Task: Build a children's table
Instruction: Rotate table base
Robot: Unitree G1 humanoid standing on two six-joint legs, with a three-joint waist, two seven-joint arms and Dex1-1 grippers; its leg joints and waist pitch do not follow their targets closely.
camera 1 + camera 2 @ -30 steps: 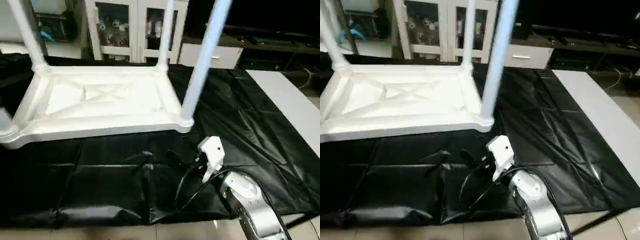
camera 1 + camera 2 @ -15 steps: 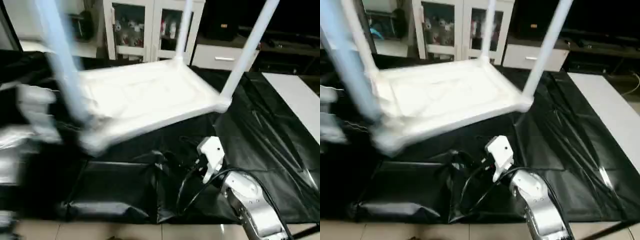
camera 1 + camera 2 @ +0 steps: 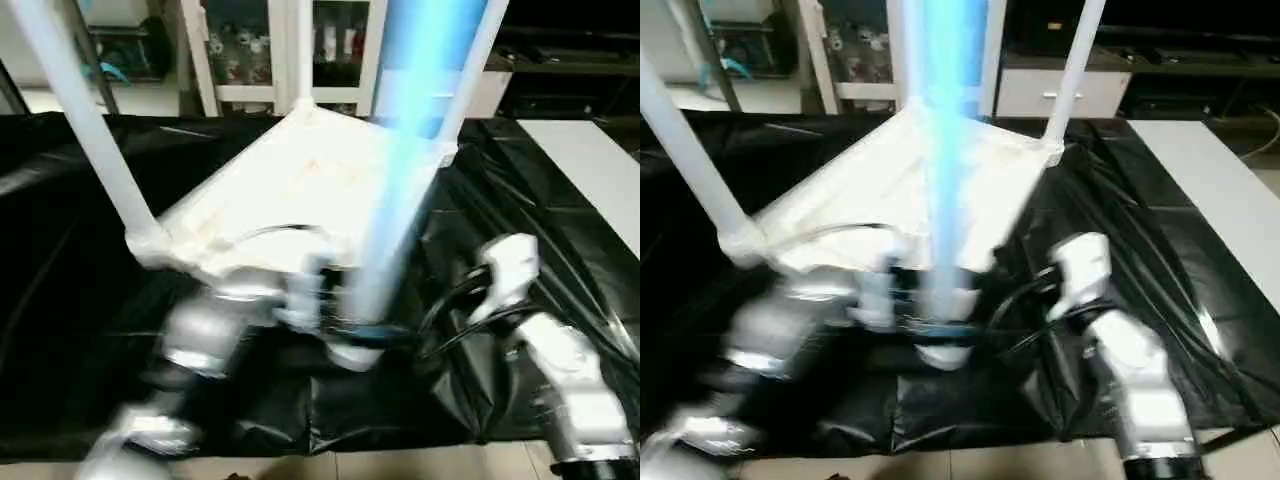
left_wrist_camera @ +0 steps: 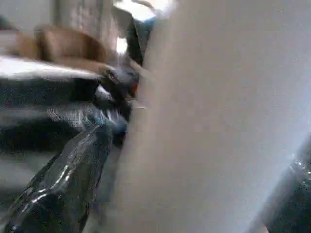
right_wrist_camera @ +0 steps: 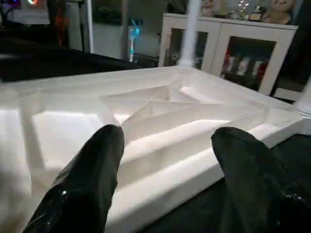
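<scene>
The table (image 3: pixel 290 190) lies upside down on a black sheet (image 3: pixel 60 230) spread over a work table, its ribbed underside up and its legs standing upward. It sits skewed, one corner pointing toward the robot and the opposite corner toward the white cabinet (image 3: pixel 290 50) behind. The near leg (image 3: pixel 400 170) rises from the near corner socket and runs out past the top of the head views. The left leg (image 3: pixel 85 130) stands at the left corner, and a third leg (image 3: pixel 1075 65) at the right corner.

The left claw (image 3: pixel 340 320) is at the foot of the near leg, low by the socket; its fingers stand wide apart on either side of the tube, which sits close against the wrist camera. Whether the pads touch the leg I cannot tell, for the arm is smeared.

The right claw (image 5: pixel 167 170) hangs just off the table's right edge, fingers (image 5: pixel 87 179) apart and holding nothing, with the rim and ribs straight ahead of them.

Open sheet lies to the left of the table and to the right behind the right arm (image 3: pixel 560 370). A pale strip of bare work-table top borders the sheet's right edge, and bare tile shows along its near edge.
</scene>
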